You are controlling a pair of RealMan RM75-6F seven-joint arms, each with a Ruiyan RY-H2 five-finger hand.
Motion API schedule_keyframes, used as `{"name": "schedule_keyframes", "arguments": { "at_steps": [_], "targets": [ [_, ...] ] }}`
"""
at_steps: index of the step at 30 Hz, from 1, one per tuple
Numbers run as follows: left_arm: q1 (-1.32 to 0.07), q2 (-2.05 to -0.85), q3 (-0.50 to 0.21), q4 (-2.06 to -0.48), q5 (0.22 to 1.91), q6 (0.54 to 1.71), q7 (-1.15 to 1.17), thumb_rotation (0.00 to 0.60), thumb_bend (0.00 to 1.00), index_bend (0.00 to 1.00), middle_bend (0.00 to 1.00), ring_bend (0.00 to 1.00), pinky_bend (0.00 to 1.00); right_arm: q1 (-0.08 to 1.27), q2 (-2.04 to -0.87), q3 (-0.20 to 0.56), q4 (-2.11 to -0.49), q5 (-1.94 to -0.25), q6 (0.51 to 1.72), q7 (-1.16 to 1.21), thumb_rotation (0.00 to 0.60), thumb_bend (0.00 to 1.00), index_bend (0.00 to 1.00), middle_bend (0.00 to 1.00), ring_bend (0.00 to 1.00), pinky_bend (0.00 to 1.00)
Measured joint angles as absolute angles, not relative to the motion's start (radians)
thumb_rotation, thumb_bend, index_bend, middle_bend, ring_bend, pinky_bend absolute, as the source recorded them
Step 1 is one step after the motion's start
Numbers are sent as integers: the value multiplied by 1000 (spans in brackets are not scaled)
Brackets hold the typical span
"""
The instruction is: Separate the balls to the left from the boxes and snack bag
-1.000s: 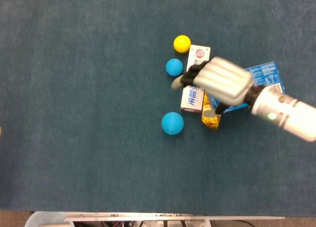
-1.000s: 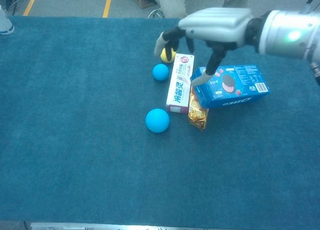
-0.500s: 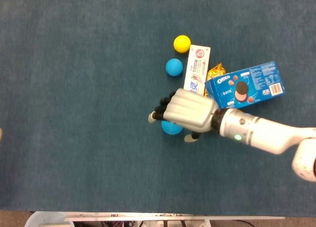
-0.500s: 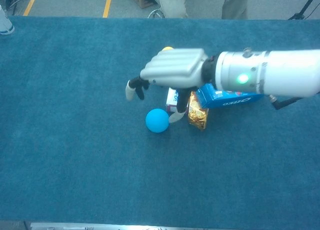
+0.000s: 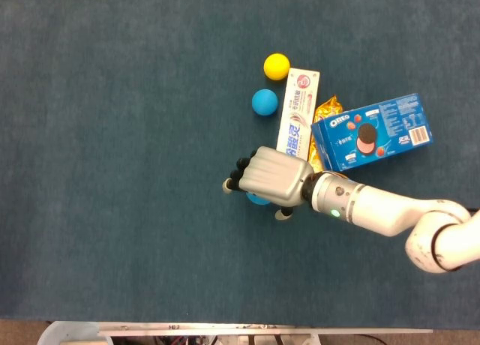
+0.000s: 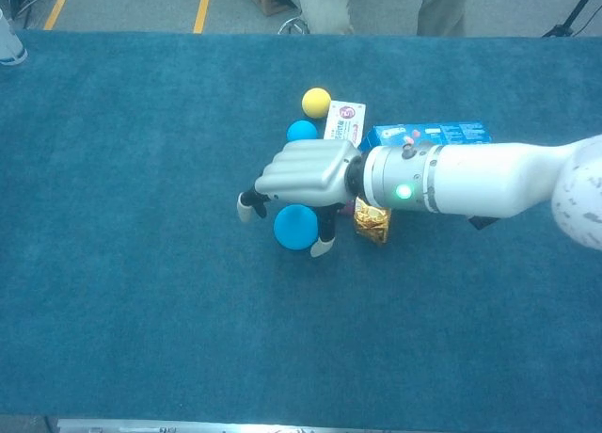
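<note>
The large blue ball (image 6: 295,228) sits near the middle of the frame on the blue worktop (image 6: 141,292), just left of the gold snack bag (image 6: 372,221) and the near end of the toothpaste box (image 5: 298,109), and my right hand (image 6: 303,177) is directly over it, palm down. In the chest view the fingers (image 6: 250,204) arch over the ball's upper left while the thumb drops along its right edge; they look draped round it, but I cannot tell whether they are actually clamped on it or only cupping it, since the head view hides nearly all of the ball under the back of the hand. What matters for the coming move, as I judge it: the ball lies under the palm and the open worktop is toward the left of the frame, so the thumb is on the correct side to carry or sweep it leftward, away from the boxes. The small blue ball (image 5: 264,102) and the yellow ball (image 5: 277,66) lie further up the frame, close against the left side of the toothpaste box, with the Oreo box (image 5: 375,131) to the right. My left hand shows in neither view
</note>
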State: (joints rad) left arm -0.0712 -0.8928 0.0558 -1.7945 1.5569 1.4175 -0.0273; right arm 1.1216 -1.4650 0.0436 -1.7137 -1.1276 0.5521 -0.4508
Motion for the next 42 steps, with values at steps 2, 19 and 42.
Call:
{"name": "schedule_keyframes", "arguments": {
  "at_steps": [2,19,42],
  "targets": [
    [-70,-893,56,-1791,1556,1418,-32,600,370,77,124,75,3,1127,-1481,33,-1695,-1111,560,-468,600,0,243,325,242,399],
    [-57,-895,59,-1779,1552,1427,-49,600,370,77,124,75,3,1160,-1576,-15,-1594,-1003,618,-546,600,0,295,329,242,432],
    [-39,-884,61,-1783,1551,1444,-49,600,370,77,124,75,3,1198,-1672,36,-1517,-894,694,-594,600,0,375,362,298,657]
  ]
}}
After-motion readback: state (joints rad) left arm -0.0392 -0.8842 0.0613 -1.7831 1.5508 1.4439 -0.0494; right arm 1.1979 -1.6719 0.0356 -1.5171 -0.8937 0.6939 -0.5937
